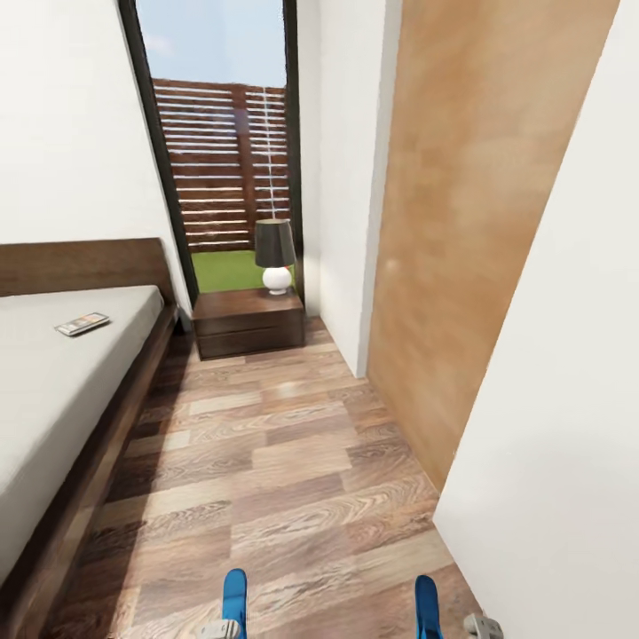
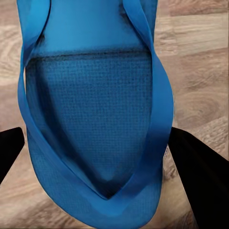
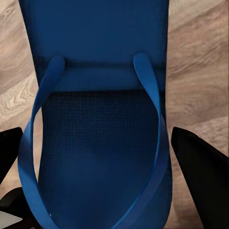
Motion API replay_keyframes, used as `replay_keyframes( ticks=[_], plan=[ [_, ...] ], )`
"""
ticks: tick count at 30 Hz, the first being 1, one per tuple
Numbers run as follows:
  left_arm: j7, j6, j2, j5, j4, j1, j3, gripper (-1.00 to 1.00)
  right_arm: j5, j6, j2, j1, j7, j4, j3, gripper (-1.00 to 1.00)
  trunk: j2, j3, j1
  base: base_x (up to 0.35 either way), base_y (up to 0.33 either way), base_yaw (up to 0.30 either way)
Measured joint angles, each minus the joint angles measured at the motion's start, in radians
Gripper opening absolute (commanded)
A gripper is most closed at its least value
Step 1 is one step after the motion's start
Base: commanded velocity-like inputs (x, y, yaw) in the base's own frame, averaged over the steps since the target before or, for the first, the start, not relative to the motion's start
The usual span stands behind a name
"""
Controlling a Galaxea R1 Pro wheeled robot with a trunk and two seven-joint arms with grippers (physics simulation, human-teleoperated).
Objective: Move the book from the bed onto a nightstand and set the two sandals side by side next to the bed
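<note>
You're carrying one sandal in each gripper: left jaws clamp the left sandal (image 2: 95, 119), right jaws the right sandal (image 3: 100, 143). The book (image 1: 82, 324) lies on the bed (image 1: 53, 390), toward its head. Next, lower both sandals together onto the floor (image 1: 284, 461) along the bed's edge.

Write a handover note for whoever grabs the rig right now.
Left gripper: shut on a blue sandal.
Right gripper: shut on the other sandal.
Book lies on the bed, near the headboard.
Nightstand with lamp stands ahead, beside the bed; its top has room.
Done: both sandals picked up.
Left: set the sandals side by side next to the bed, then move the book to the nightstand.
</note>
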Motion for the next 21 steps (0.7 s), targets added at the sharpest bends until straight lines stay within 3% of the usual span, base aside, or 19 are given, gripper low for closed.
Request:
replay_keyframes(
  ticks=[9, 16, 21],
  plan=[
    [0.0, 0.0, 0.0, 0.0, 0.0, 0.0, 0.0, -1.0, 0.0, 0.0, 0.0, 0.0, 0.0, 0.0, 0.0, -1.0, 0.0, 0.0, 0.0, 0.297, 0.0, 0.273],
    [0.0, 0.0, 0.0, 0.0, 0.0, 0.0, 0.0, -1.0, 0.0, 0.0, 0.0, 0.0, 0.0, 0.0, 0.0, -1.0, 0.0, 0.0, 0.0, 0.086, 0.0, 0.273],
    [0.0, 0.0, 0.0, 0.0, 0.0, 0.0, 0.0, -1.0, 0.0, 0.0, 0.0, 0.0, 0.0, 0.0, 0.0, -1.0, 0.0, 0.0, 0.0, 0.264, 0.0, 0.273]
  ],
)
